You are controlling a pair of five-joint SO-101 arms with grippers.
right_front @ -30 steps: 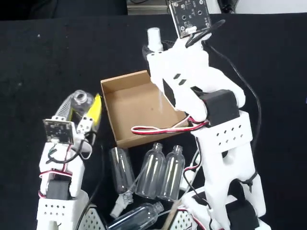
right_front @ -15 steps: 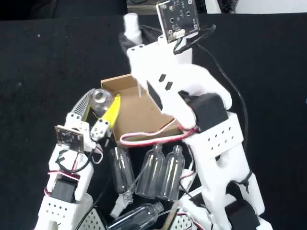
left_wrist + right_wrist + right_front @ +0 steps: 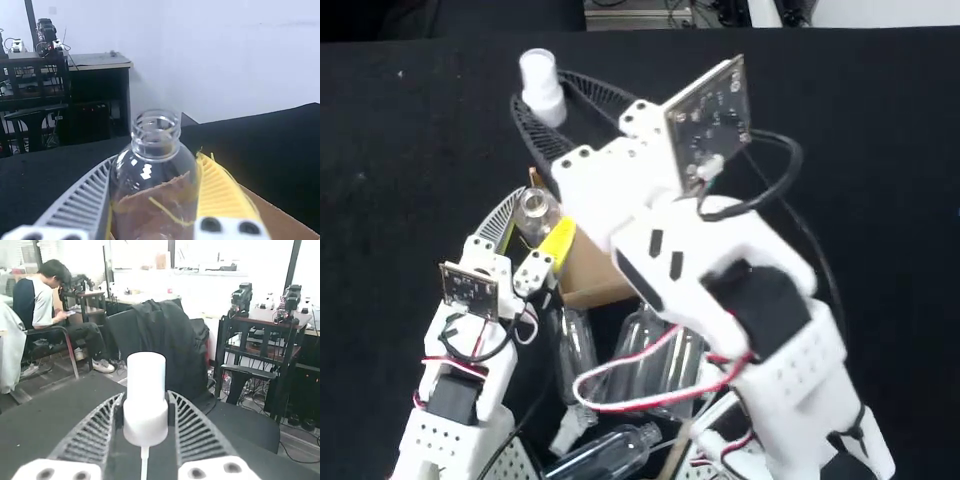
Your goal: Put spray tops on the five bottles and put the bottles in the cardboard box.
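My left gripper is shut on a clear uncapped bottle, held upright at the far left corner of the cardboard box; the left wrist view looks along the bottle to its open neck, between the grey and yellow fingers. My right gripper is shut on a white spray top, up above and behind the bottle. Black ribbed fingers clamp the spray top, cap upward. Several clear bottles lie on the cloth in front of the box, one with its neck pointing right.
The right arm's white body hangs over most of the box and part of the lying bottles. Black cloth covers the table. Both arm bases stand at the near edge.
The right gripper swung left with the spray top, from above the box's far edge to over the bottle. The left gripper carried the bottle right and slightly forward to the box corner.
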